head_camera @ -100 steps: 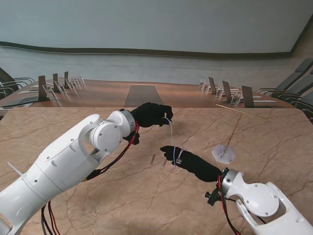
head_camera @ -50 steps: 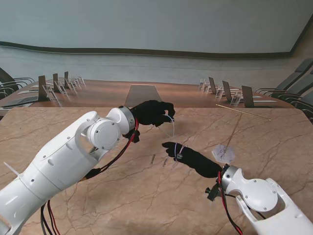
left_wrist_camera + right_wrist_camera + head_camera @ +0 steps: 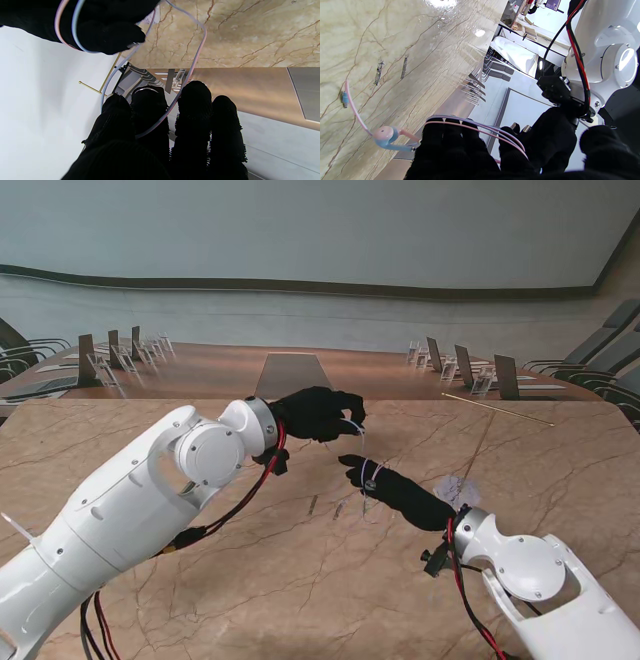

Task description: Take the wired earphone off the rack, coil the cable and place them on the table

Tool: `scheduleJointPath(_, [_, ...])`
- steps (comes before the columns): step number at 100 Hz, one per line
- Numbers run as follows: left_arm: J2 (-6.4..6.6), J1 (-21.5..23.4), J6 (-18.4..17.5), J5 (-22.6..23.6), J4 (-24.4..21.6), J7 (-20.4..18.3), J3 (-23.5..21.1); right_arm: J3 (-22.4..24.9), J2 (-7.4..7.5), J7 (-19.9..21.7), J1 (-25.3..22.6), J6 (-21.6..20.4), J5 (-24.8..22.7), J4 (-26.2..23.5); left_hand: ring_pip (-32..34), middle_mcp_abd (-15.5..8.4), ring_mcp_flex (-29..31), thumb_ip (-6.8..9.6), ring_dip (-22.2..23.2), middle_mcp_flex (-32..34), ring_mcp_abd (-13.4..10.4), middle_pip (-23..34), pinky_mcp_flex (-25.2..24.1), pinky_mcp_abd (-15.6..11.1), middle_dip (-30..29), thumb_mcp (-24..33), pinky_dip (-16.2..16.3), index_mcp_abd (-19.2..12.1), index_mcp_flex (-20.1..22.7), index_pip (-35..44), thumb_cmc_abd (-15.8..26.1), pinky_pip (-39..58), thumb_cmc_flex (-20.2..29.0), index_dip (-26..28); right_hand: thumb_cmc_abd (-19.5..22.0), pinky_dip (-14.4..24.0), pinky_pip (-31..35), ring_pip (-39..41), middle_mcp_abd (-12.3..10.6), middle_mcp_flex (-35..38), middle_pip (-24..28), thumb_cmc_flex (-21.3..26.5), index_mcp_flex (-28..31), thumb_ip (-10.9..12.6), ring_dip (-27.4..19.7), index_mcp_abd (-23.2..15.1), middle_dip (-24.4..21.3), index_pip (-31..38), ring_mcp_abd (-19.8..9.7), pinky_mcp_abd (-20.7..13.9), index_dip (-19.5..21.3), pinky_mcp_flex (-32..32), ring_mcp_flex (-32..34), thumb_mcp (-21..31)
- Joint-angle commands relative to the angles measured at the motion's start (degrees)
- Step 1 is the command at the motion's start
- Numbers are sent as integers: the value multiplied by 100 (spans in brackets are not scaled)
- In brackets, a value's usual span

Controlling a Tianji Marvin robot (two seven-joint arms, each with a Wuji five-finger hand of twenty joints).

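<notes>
The earphone's pale pink-and-blue cable (image 3: 361,448) runs between my two black-gloved hands above the marble table (image 3: 250,580). My left hand (image 3: 315,415) pinches one stretch of it; in the left wrist view a loop of the cable (image 3: 198,47) passes between its fingers (image 3: 195,110). My right hand (image 3: 395,488) sits just nearer to me, with several turns of cable (image 3: 480,127) wound across its fingers (image 3: 450,150). A pink-and-blue earbud (image 3: 383,136) dangles beside that hand over the table.
The rack, a thin gold rod (image 3: 497,410) on a clear base (image 3: 458,492), stands to the right of my right hand. Two short dark marks (image 3: 313,504) lie on the table. Chairs and placards (image 3: 470,370) line the far table.
My right hand has moved farther from me toward the left hand, and the cable stretch between them has shortened. The left hand has moved a little up and to the right.
</notes>
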Motion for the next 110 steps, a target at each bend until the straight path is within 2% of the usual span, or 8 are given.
scheduleJointPath(1, [16,44,-32,-29,-114,-76,7,-14,-33,-31,26,31,-24,13,229,-101,223,-47,76,340,126,273,18,163,78,-33,-55,-120,62,109,131,307,33,-43,100,127,-118,-73,30,-143,-94,-355,41,-142,43,-7,-73,-463,101,81,236,3,-88,92])
scheduleJointPath(23, [35,67,-69,-129,-223,-184,92,-42,-71,-127,164,178,-69,177,268,-86,269,-46,52,405,148,281,54,177,49,-21,-67,-133,120,89,125,345,-1,1,95,159,-176,-111,48,-161,-256,-473,130,-146,45,236,-151,-893,90,65,225,-34,-150,114])
scheduleJointPath(37, [26,107,-86,-164,-269,-151,112,-85,-102,-191,264,297,-61,305,257,-97,274,-52,30,424,175,243,55,193,26,-19,-76,-99,140,85,121,349,-2,36,88,188,-265,-154,38,-165,-490,-586,168,-184,30,310,-245,-937,52,35,-355,-82,-233,144])
scheduleJointPath(40, [26,118,-87,-167,-284,-145,108,-94,-107,-201,283,329,-59,325,252,-100,283,-54,23,431,173,238,66,195,24,-21,-75,-103,144,90,121,356,-5,44,72,233,-331,-169,33,-176,-582,-636,207,-196,14,321,-257,-901,40,22,-884,-104,-278,205])
scheduleJointPath(51, [36,175,-113,-174,-351,-142,67,-110,-128,-211,348,395,19,406,247,-93,306,-56,7,450,173,225,77,198,21,-21,-78,-78,151,84,127,368,-7,49,78,240,-400,-204,11,-173,-740,-682,220,-208,4,365,-337,-976,7,0,-1143,-150,-341,187])
scheduleJointPath(54, [42,199,-120,-171,-376,-146,49,-111,-134,-214,369,406,47,430,249,-83,308,-55,5,454,172,225,79,197,22,-18,-79,-77,153,85,129,370,-5,51,83,312,-474,-219,6,-166,-782,-700,271,-216,15,362,-340,-943,-3,-13,-1714,-143,-355,195])
scheduleJointPath(71, [65,375,-141,-156,-503,-128,-50,-114,-168,-325,491,371,47,554,264,-101,335,-57,-2,479,183,218,98,202,21,-22,-80,-66,169,81,130,386,-15,50,91,358,-606,-263,-30,-196,-977,-737,333,-219,14,366,-426,-1068,-38,-43,-2386,-151,-422,200])
scheduleJointPath(110, [90,779,-26,1,-653,12,-233,58,-246,-730,564,-70,22,717,297,-67,358,-53,-6,499,204,212,131,228,20,-17,-80,29,219,62,116,412,-16,-18,73,377,-854,-456,-241,-211,-1383,-651,338,-224,-113,273,-617,-1102,-318,-292,-2519,-261,-604,188])
